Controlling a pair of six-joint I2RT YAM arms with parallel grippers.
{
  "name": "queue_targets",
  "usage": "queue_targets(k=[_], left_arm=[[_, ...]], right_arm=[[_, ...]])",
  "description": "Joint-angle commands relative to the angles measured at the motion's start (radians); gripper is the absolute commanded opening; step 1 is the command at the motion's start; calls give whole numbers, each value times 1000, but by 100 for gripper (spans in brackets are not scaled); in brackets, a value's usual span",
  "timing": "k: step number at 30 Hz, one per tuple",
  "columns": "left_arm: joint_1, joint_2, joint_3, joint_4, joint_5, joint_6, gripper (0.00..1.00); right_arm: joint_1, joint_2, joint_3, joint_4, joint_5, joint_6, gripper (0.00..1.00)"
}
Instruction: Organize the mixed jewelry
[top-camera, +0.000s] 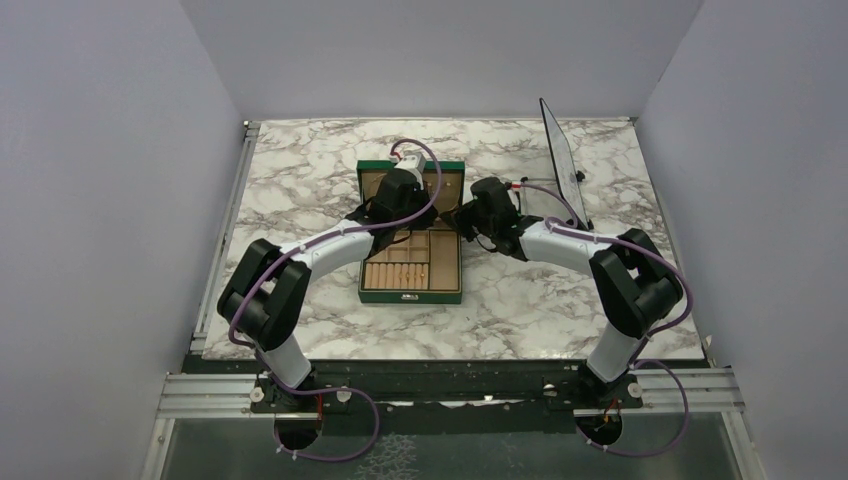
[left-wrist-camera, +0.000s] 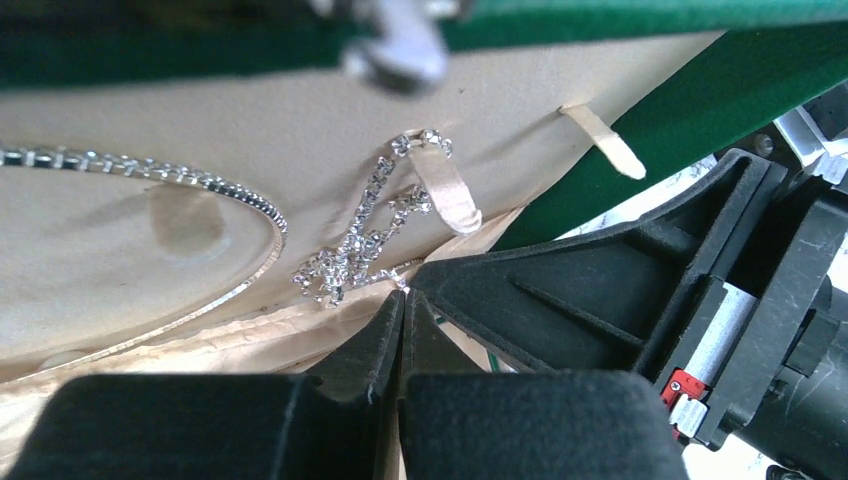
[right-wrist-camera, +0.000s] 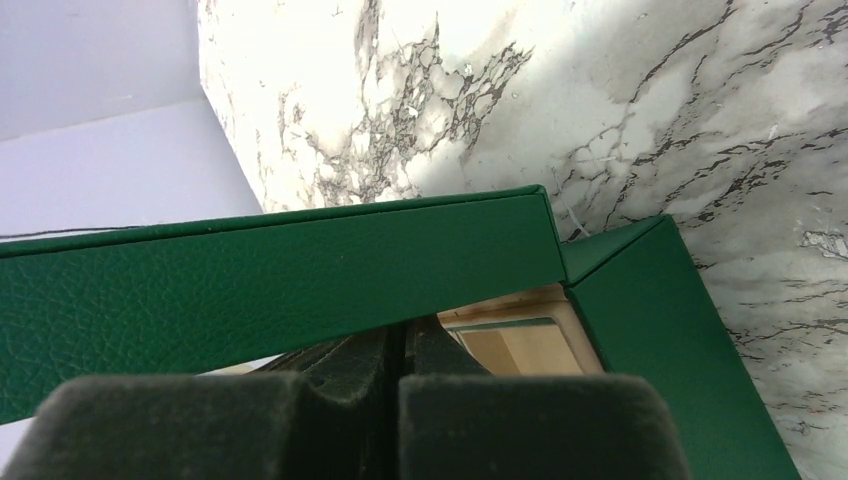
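Note:
A green jewelry box (top-camera: 411, 296) lies open mid-table, its lid (right-wrist-camera: 250, 290) raised at the back. Against the beige lid lining (left-wrist-camera: 120, 250) a silvery chain necklace (left-wrist-camera: 350, 255) hangs bunched from a beige tab (left-wrist-camera: 447, 190). A thin sparkling hoop necklace (left-wrist-camera: 215, 185) curves to the left of the chain. My left gripper (left-wrist-camera: 402, 295) is shut, and a strand of the chain runs right into its tips. My right gripper (right-wrist-camera: 398, 335) is shut with nothing in it, tips tucked under the lid's edge. Gold pieces show on the ring rolls.
The box tray has ring rolls (top-camera: 395, 275) at the front and small compartments (top-camera: 432, 243) behind. A second beige tab (left-wrist-camera: 602, 140) sits on the lid. A clear panel (top-camera: 562, 160) stands upright at the back right. Grey walls enclose the marble table (top-camera: 300, 170).

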Motion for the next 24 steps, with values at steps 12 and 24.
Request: queue_targets(k=[12,24], left_arm=[[0,18,31,9,-62,12,8],[0,21,60,12,-97,-28,11]], right_arm=[[5,-88,-126,153,-78,-85,1],[1,-128,-228,419,-179,-213,1]])
